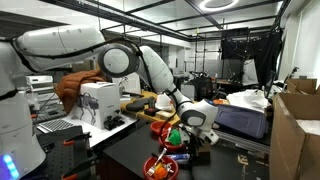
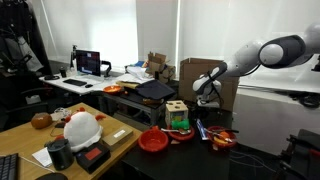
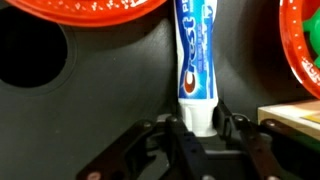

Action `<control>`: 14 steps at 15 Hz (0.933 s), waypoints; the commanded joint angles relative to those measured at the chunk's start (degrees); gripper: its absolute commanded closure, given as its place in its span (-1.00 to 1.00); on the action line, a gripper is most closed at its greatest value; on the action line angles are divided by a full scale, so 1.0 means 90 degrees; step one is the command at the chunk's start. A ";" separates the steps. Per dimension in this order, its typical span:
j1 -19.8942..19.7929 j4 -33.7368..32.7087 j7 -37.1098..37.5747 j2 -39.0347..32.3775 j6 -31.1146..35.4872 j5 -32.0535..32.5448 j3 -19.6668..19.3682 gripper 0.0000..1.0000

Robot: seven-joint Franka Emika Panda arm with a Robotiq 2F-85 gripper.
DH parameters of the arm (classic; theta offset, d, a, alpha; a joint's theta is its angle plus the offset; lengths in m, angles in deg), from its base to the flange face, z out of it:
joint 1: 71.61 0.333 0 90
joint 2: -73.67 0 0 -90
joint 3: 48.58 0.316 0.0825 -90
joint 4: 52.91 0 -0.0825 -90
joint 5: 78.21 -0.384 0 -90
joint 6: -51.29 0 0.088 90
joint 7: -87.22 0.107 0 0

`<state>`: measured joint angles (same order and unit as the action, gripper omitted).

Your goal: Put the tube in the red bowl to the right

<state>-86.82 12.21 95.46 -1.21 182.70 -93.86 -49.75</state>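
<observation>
Tube [image 3: 196, 55] of white, blue-printed plastic is stretching from the black two-fingered gripper [image 3: 198, 122] in the wrist view, just left of the red plastic bowl [image 3: 306, 50]; jaws are pinching its cap end narrowly, so grasping seems in hand, lifting toward that bowl coming next; a pale wooden block [image 3: 290, 115] is crowding that bowl's near side; in both exterior views the gripper [image 1: 197, 124] [image 2: 207, 97] is hanging low.

Near arm: an exterior view close beside the white robot arm [image 1: 100, 45], facing along it over the black table [image 1: 125, 150]
Far side: an exterior view well back, beyond a wooden desk [image 2: 25, 135]
Wrist: very close, looking down on the tabletop, gripper [image 3: 198, 120] at bottom edge
Shared: both exterior views show arm, table, round red plastic bowls [image 2: 153, 141]; wrist catches two bowl rims
</observation>
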 commanded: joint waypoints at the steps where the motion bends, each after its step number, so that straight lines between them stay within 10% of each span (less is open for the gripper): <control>1: -0.0395 0.0614 0.0092 0.0733 0.0002 -0.0526 0.0233 0.80; 14: -0.1091 0.2017 -0.0621 0.2311 0.0180 -0.1729 0.0735 0.80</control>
<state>-94.93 22.42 93.82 13.06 188.06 -108.95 -44.41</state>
